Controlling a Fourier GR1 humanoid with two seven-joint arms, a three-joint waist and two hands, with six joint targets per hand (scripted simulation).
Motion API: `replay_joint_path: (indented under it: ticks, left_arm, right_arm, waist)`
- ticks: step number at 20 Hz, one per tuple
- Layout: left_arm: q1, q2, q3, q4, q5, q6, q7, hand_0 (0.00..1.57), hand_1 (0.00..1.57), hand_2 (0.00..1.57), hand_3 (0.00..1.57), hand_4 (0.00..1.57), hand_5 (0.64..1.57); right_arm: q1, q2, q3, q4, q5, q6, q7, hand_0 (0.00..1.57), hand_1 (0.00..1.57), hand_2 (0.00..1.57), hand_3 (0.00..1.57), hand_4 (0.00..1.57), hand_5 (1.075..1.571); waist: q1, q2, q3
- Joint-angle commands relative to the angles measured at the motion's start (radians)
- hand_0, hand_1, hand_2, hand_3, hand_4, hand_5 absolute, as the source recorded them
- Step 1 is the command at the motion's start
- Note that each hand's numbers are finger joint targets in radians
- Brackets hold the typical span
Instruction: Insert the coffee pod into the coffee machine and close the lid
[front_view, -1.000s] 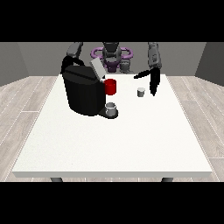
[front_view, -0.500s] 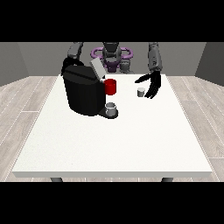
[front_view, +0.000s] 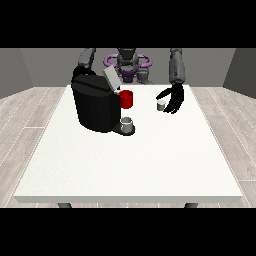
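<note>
A small grey-white coffee pod (front_view: 161, 105) stands on the white table (front_view: 130, 160), right of the machine. The hand at the view's right (front_view: 174, 98) hangs just beside the pod, on its right, with its fingers spread and pointing down; it is open and holds nothing. The black coffee machine (front_view: 96, 104) stands at the table's back left with its grey lid (front_view: 111, 78) tilted up. The other arm reaches behind the machine, and its hand is hidden by the machine's body.
A red pod holder is fixed to the machine's right side. A small grey cup (front_view: 127, 123) sits on the machine's drip base. The table stretches wide towards the camera.
The hand at the view's right has come down and left towards the pod, and its fingers and thumb have drawn closer together. The pod, machine and lid have stayed put.
</note>
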Motion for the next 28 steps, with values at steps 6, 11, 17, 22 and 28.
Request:
replay_joint_path:
  ticks: [6,11,17,22,28]
  left_arm:
    - [-0.025,-0.047,0.024,0.088,-0.071,0.192,-0.07,0.84,0.84,0.97,0.74,0.39,1.571]
    - [-0.051,-0.023,-0.006,0.119,-0.131,0.157,-0.065,0.99,0.99,1.09,0.87,0.29,1.571]
    - [-0.104,-0.023,-0.011,0.159,-0.184,0.205,-0.073,1.17,1.17,1.29,1.18,0.41,1.571]
    - [-0.109,-0.007,-0.026,0.093,-0.162,0.072,-0.12,1.47,1.47,1.47,1.41,0.61,1.571]
    - [-0.229,0.006,-0.008,0.044,-0.137,-0.031,-0.107,1.32,1.32,1.38,1.35,0.58,1.571]
  right_arm:
    - [-0.013,-0.034,-0.013,-0.057,-0.053,0.035,0.067,0.0,0.0,0.0,0.0,0.49,1.571]
    - [0.003,0.014,-0.006,-0.002,-0.028,-0.019,0.001,0.0,0.0,0.0,0.0,0.53,1.571]
    - [-0.023,0.002,-0.008,0.012,-0.03,-0.002,-0.034,0.0,0.0,0.0,0.0,0.42,1.571]
    - [0.013,-0.03,-0.062,0.066,-0.083,0.03,0.007,0.0,0.0,0.0,0.0,0.44,1.571]
    - [-0.006,-0.018,-0.04,0.109,-0.057,0.034,-0.065,0.0,0.0,0.0,0.0,0.47,1.571]
  waist:
    - [-0.036,0.005,-0.0004]
    - [-0.008,-0.008,-0.0002]
    - [-0.026,0.043,-0.0002]
    - [0.012,-0.06,0.0001]
    - [0.002,-0.05,0.0002]
